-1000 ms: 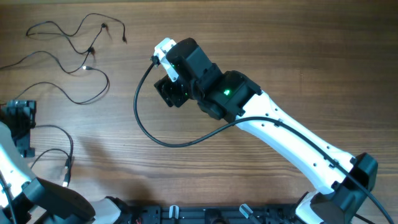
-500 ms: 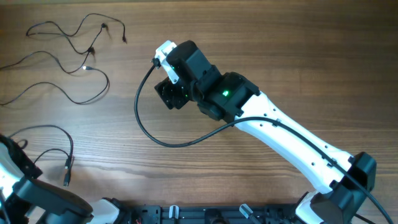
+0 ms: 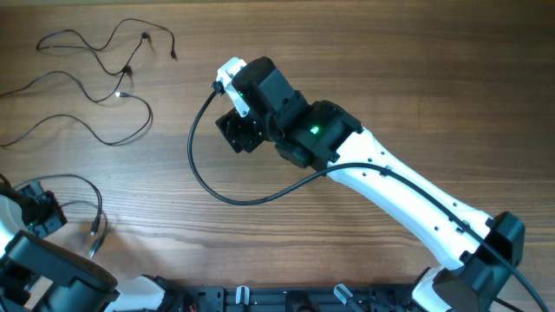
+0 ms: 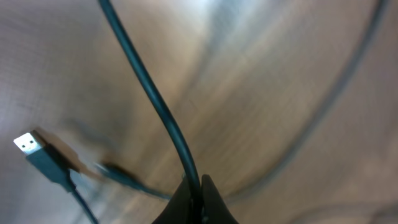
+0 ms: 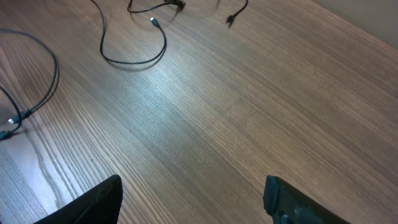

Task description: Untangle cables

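Several thin black cables (image 3: 97, 82) lie looped at the table's far left, also seen in the right wrist view as cables (image 5: 134, 60) with a silver-tipped plug (image 5: 153, 22). A separate black cable (image 3: 85, 181) curves near the front left, its plug (image 3: 93, 230) resting on the wood. My left gripper (image 3: 43, 211) is shut on this cable (image 4: 155, 106); a USB plug (image 4: 28, 144) shows beside it. My right gripper (image 3: 238, 132) hovers open over bare wood mid-table, and its fingers (image 5: 93, 199) hold nothing.
The right arm's own thicker black cable (image 3: 204, 178) hangs in a loop over the table's middle. The arm (image 3: 408, 195) stretches from the front right corner. The table's front edge carries black fixtures (image 3: 260, 299).
My left gripper has come down and shut on the front-left cable. The right arm has stayed put.
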Available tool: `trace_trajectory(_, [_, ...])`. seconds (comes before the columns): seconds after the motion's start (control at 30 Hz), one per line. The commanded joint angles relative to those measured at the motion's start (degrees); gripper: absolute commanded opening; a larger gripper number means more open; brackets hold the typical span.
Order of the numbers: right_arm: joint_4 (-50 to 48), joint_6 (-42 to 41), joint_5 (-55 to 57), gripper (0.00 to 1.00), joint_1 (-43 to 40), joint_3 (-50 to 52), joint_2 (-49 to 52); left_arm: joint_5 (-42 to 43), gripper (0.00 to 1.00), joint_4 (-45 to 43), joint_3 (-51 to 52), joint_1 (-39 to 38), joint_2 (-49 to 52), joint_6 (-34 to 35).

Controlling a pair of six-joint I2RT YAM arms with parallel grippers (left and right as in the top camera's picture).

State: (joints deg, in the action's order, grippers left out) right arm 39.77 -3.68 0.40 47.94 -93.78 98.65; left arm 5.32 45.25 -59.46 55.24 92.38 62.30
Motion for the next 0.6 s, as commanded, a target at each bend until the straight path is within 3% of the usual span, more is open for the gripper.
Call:
trace_trajectory(0.0, [-0.1,-1.0,-0.5,0.74,0.0,0.5,-0.6,17.7,0.04,-2.4,0.3,-0.1,0.7,-12.2])
trace_trajectory(0.2, [-0.5,-1.0,-0.5,0.74,0.0,0.5,-0.6,16.4,0.04,-4.1,0.2,-4.2,0.7,-24.8])
trace_trajectory(0.37, [-0.5,-1.0,-0.5,0.74,0.0,0.5,-0.6,10.6,0.04,-6.6,0.2,-9.2,0.7,-29.1])
trace_trajectory(0.57, [-1.6,-1.0,-0.5,0.74,0.0,0.5,-0.6,-4.0,0.04,-10.6,0.2,-21.6,3.3,-28.0])
